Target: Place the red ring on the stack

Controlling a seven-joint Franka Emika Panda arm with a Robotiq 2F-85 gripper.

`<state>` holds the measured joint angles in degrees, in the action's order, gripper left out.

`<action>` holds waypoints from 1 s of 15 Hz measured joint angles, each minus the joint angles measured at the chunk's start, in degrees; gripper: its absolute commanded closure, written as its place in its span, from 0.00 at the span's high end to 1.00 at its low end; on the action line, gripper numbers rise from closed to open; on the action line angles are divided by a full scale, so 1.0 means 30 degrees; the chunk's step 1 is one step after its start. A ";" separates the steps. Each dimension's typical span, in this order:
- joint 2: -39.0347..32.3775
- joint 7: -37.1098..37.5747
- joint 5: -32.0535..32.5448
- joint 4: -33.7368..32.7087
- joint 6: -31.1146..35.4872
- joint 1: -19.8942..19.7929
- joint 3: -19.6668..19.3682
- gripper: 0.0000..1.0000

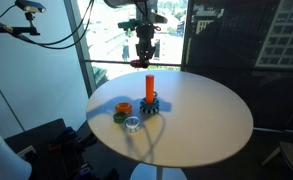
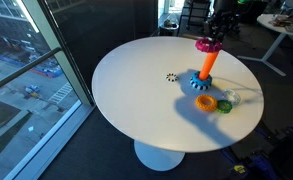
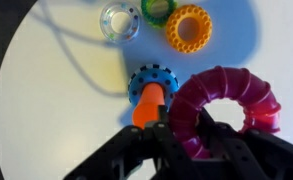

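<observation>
Wrist view, foreground: the red ring (image 3: 231, 95), seen large at lower right, pinched by its lower-left rim between the black fingers of the gripper (image 3: 191, 142), which enters from the bottom edge. The fingers are closed on the ring's wall and the ring is clear of the table. Immediately to its left stands the stack (image 3: 149, 100), an upright orange peg with a dark blue toothed ring around its foot. The peg lies beside the held ring and does not pass through its hole. Beyond, near the top edge, three loose rings lie flat on the white round table (image 3: 46, 110): an orange ring (image 3: 189, 27), a green ring (image 3: 158, 10) just beside it, and a clear ring (image 3: 119, 22) a little further left. In an exterior view the gripper (image 1: 144, 50) hangs vertically over the table (image 1: 211, 120), with the red ring (image 1: 139, 63) just above and slightly to the side of the peg top of the stack (image 1: 150, 90). The orange ring (image 1: 122, 108), green ring (image 1: 119, 117) and clear ring (image 1: 133, 124) are grouped near the stack's foot, towards the table's near edge. In an exterior view from another side, the gripper (image 2: 214, 32) holds the red ring (image 2: 207, 44) level with the tip of the stack (image 2: 205, 68). From this angle it cannot be told whether the two touch. The orange ring (image 2: 204, 102), green ring (image 2: 225, 105) and clear ring (image 2: 233, 97) lie close together by the table (image 2: 136, 110) rim.
</observation>
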<state>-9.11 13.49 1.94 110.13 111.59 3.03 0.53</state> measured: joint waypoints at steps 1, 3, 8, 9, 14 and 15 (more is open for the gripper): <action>-0.0036 0.0061 0.0000 0.0000 0.0071 -0.0003 -0.0034 0.10; -0.0061 0.0250 0.0007 0.0000 0.0246 -0.0012 -0.0146 0.10; -0.0106 0.0767 0.0029 0.0000 0.0671 -0.0151 -0.0572 0.10; -0.0137 0.0857 0.0035 0.0003 0.0694 -0.0212 -0.0660 0.10; -0.0387 0.1101 0.0038 0.0051 0.0841 -0.0575 -0.1073 0.10; -0.0438 0.1106 0.0038 0.0084 0.0939 -0.0613 -0.1155 0.10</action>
<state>-10.42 16.81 2.06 110.39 114.40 1.19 -2.93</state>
